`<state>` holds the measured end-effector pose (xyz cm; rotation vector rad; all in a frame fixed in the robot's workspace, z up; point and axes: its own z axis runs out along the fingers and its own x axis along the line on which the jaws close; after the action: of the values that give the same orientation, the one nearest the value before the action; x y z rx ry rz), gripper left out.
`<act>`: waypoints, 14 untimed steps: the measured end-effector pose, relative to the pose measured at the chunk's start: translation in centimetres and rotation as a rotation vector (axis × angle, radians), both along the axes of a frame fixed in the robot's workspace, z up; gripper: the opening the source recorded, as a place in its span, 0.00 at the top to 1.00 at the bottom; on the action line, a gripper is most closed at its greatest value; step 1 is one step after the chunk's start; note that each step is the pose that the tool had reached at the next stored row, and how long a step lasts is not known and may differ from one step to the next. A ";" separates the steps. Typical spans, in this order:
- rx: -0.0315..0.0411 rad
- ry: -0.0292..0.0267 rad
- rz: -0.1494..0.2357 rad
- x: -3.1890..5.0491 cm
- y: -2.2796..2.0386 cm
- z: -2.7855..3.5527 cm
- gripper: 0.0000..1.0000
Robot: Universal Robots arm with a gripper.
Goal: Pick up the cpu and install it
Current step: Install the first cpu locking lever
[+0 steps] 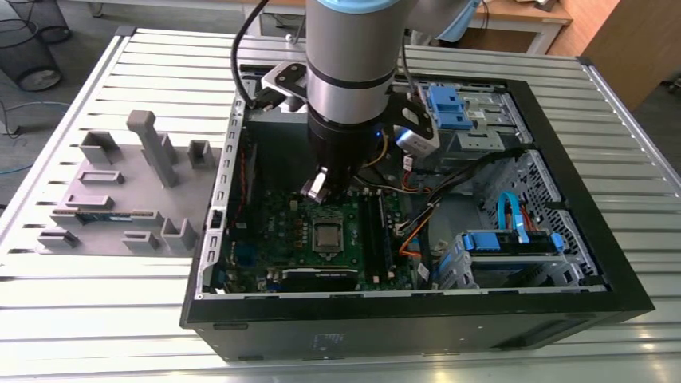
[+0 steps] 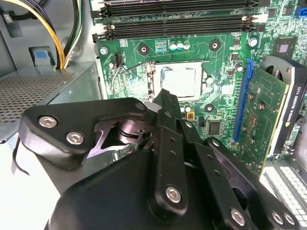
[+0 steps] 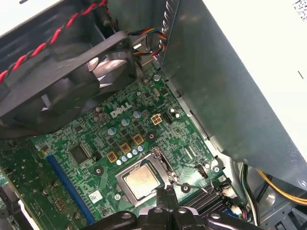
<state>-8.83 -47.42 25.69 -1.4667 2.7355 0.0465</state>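
The cpu (image 1: pixel 322 232) is a small flat square chip with a pale silver-grey metal top that catches a soft sheen in both wrist views (image 2: pixel 180 80) (image 3: pixel 141 183). It lies level and face-up inside the dark metal-framed socket (image 3: pixel 163 165), its edges parallel to the frame, which borders it on all four sides. Its top shows bare within the frame. The socket sits near the middle of the green motherboard (image 1: pixel 279 239). In the exterior view, the black memory slots (image 1: pixel 375 223) run along the board just to the exterior view's right of the socket.
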 end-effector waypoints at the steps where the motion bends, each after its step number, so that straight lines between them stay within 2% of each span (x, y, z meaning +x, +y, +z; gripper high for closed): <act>1: 0.0001 0.0000 0.000 0.00 0.00 0.00 0.89; 5: 0.0008 0.0000 0.000 0.06 0.14 0.00 0.89; 8: 0.0021 0.0000 0.000 0.10 0.44 0.00 0.89; 14: 0.0026 0.0000 0.000 0.16 1.79 0.00 0.89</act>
<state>-8.67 -45.63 25.69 -1.4662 2.7343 0.0501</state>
